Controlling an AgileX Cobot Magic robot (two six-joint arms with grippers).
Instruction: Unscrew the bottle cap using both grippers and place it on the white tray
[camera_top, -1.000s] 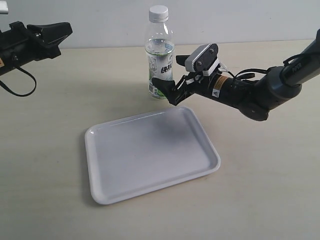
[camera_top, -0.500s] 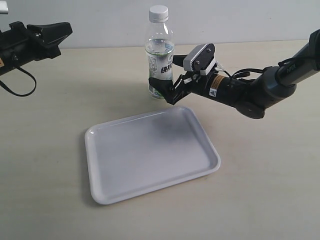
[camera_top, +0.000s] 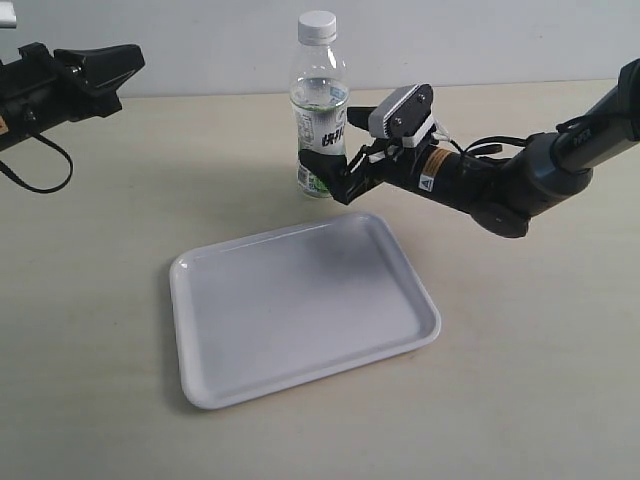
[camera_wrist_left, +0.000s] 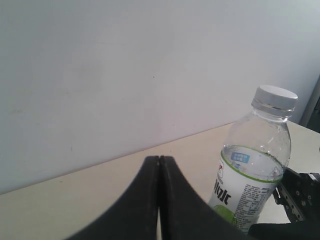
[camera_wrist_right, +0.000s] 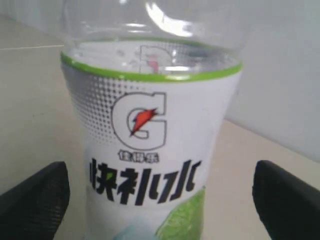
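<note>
The bottle cap sits screwed on the neck of the bottle, the highest point of anything on the worktop. The bottle stands upright, its long axis vertical, just beyond the far edge of the white tray and apart from it.

The right gripper is by far the nearer one. It reaches in low from the right, level with the label. Its jaws are spread wide, one on each side of the bottle's lower body. In the right wrist view a strip of worktop shows between each black finger and the label, so they flank the bottle without touching it. The cap is well above these jaws.

The left gripper hangs well apart on the left at roughly cap height. It points toward the bottle with its jaws pressed together on nothing. The next move probably calls for the right jaws to close on the body, steadying it, before the left arm crosses over and opens for the cap.

The cap is small, round, white plastic with a flat matte top; any ribbing is too fine to make out. The bottle is thin clear plastic, filled to about the shoulder, likely to dent under a hard squeeze. Its label is white with a green band, grey dots, a G logo and dark lettering. The tray is glossy white, with rounded corners and a low rim. The worktop is pale, matte beige.
</note>
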